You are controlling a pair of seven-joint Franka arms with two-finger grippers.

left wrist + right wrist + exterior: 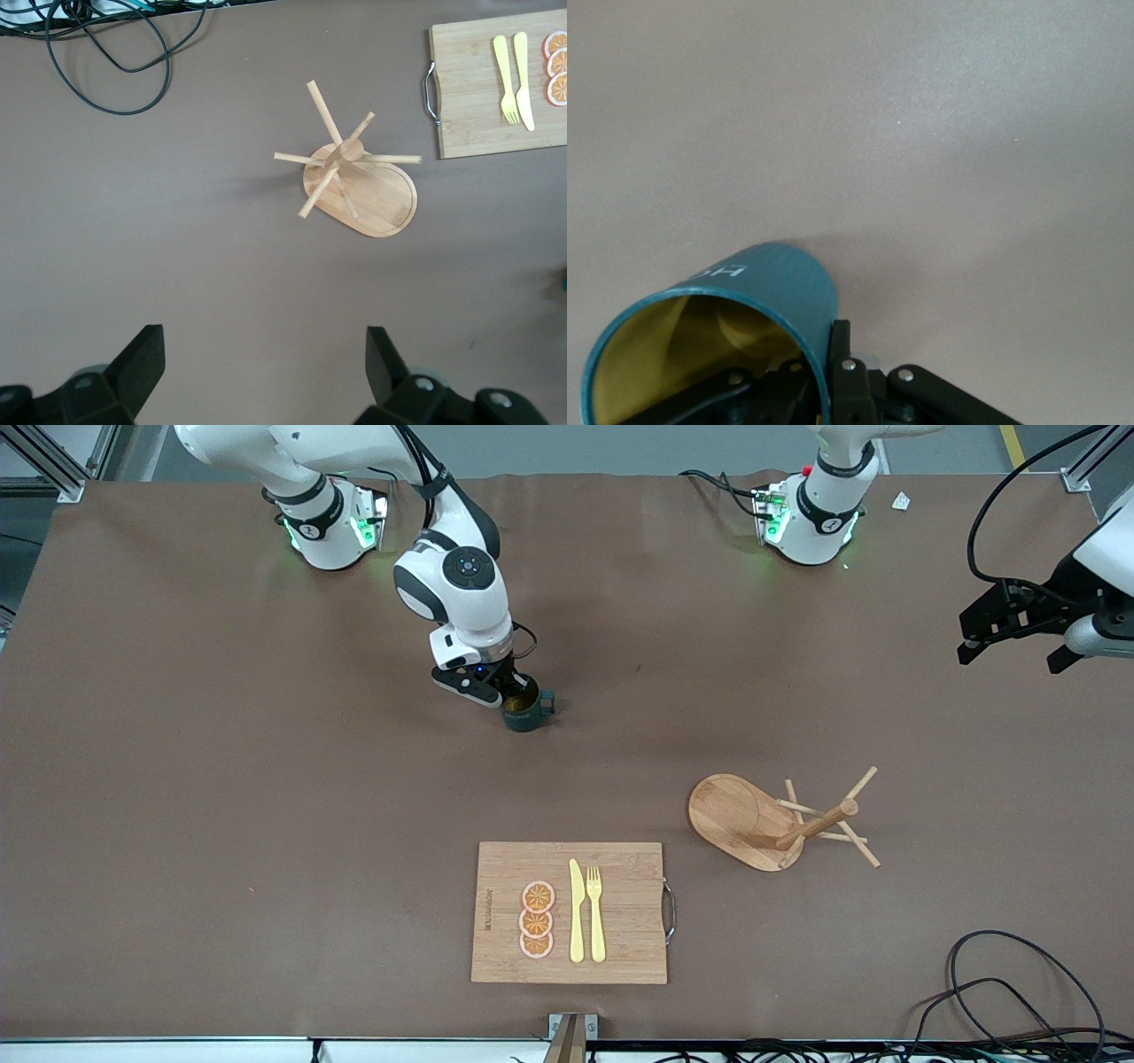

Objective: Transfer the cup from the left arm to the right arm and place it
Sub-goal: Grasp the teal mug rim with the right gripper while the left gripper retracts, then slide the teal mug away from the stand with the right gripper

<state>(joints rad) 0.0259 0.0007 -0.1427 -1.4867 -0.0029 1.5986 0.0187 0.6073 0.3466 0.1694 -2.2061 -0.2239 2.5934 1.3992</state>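
Teal cylindrical cup [528, 710] (glossy yellow inside) rim-pinched by right gripper [512, 688], left gripper [266, 363] spread, waiting.

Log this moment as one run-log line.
stage: cup grasped | right gripper: shut on cup rim, at the table | left gripper: open, empty, waits over its table end | peg rack: untouched

Right claw [516, 687] on the cup [526, 708]; left claw [1010, 646] open, high over table's end.
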